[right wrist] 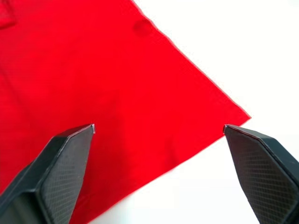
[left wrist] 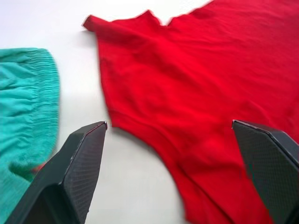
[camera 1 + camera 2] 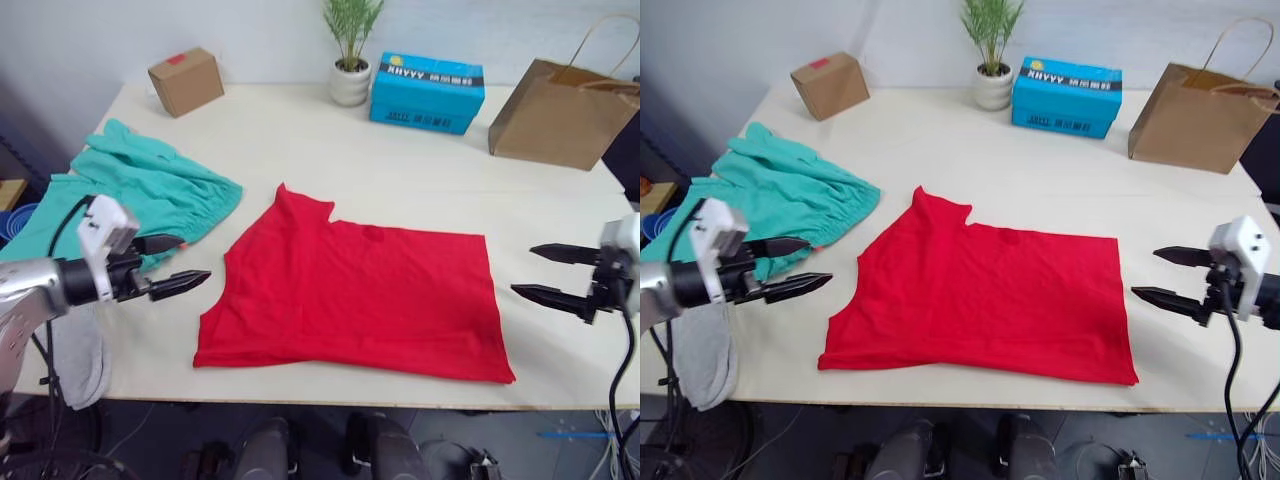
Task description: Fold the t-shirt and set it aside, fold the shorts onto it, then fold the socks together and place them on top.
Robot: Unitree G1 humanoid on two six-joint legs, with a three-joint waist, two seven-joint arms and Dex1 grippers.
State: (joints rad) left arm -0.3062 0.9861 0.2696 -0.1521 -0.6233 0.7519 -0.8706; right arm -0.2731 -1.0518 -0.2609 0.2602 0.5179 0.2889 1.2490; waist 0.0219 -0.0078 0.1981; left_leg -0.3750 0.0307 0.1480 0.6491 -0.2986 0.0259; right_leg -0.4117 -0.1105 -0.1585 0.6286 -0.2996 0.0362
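Observation:
The red t-shirt (image 3: 360,295) lies partly folded in the middle of the table (image 3: 420,170), its collar end toward the left. My left gripper (image 3: 197,258) is open just left of the shirt's left edge, hovering empty; its wrist view has the shirt (image 2: 196,93) ahead and the shorts' waistband (image 2: 28,107) beside it. The right gripper (image 3: 521,270) is open and empty just right of the shirt's right edge, facing the shirt's corner (image 1: 140,93). Crumpled teal shorts (image 3: 140,190) rest at the table's left. A grey sock (image 3: 85,360) hangs at the front left edge.
Along the back edge stand a small cardboard box (image 3: 186,80), a potted plant (image 3: 350,70), a blue carton (image 3: 427,92) and a brown paper bag (image 3: 565,110). Bare tabletop lies behind the shirt and to its right.

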